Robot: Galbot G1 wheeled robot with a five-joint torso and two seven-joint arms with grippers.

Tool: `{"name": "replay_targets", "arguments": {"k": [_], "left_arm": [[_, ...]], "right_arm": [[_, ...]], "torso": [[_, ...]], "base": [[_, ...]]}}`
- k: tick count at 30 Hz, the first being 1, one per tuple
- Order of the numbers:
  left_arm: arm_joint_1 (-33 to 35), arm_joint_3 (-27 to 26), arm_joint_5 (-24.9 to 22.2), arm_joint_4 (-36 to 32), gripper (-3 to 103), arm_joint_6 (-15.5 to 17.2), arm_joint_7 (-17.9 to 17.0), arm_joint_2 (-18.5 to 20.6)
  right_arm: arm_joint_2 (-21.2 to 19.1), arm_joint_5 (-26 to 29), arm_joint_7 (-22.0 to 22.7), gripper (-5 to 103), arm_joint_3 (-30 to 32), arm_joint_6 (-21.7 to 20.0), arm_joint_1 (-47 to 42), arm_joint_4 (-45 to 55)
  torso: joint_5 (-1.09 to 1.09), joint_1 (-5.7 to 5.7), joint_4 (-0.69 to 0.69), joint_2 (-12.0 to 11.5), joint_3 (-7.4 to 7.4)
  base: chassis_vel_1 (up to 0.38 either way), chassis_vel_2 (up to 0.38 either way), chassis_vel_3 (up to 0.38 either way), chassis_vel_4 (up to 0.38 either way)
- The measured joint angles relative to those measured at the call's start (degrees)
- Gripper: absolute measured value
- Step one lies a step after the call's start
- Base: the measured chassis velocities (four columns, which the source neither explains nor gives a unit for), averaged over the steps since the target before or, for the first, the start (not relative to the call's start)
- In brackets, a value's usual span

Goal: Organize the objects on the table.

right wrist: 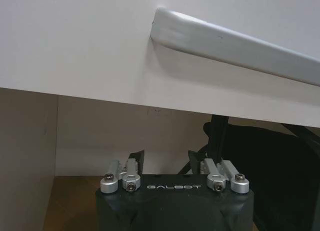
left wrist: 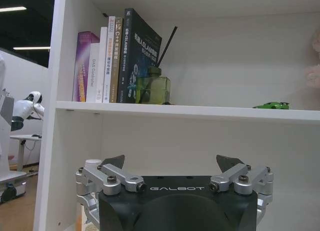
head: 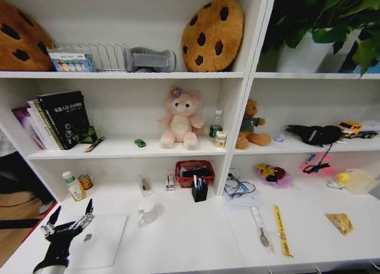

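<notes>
Open white desk top (head: 190,238) at centre, white mug (head: 146,212) and black pen cup (head: 199,192) at twelve o'clock, slim silver laptop (head: 101,241) at nine o'clock, yellow strip (head: 280,229) at three.

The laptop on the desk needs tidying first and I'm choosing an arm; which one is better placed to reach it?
Probably the left. The left pincer hovers open above the laptop at the desk's left end. The right pincer sits open below the desktop, facing a drawer handle.

The worktop (head: 196,238) is smooth matt white board. The laptop (head: 101,241) has a dull silver metal lid. The left tool (head: 70,217) shows black plastic and bright metal links. The drawer handle (right wrist: 235,43) is brushed metal.
</notes>
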Motion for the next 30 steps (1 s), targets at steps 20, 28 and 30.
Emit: {"name": "replay_targets", "arguments": {"k": [20, 28, 30], "left_arm": [[0.0, 0.0, 0.0, 0.0, 100, 0.0, 0.0, 0.0], [0.0, 0.0, 0.0, 0.0, 100, 0.0, 0.0, 0.0], [0.0, 0.0, 0.0, 0.0, 100, 0.0, 0.0, 0.0]], "right_arm": [[2.2, -16.7, 1.8, 100, 1.8, 13.7, -20.7, 9.3], [4.0, -21.2, 7.1, 100, 3.3, 15.8, -34.9, 29.9], [4.1, -21.0, 7.0, 100, 3.4, 15.4, -36.1, 33.0]], "torso": [[-0.01, 0.00, -0.02, 0.0, -0.02], [-0.01, 0.00, 0.00, 0.0, -0.01], [-0.01, 0.00, 0.00, 0.0, -0.01]], "base": [[0.000, 0.000, 0.000, 0.000], [0.000, 0.000, 0.000, 0.000], [0.000, 0.000, 0.000, 0.000]]}}
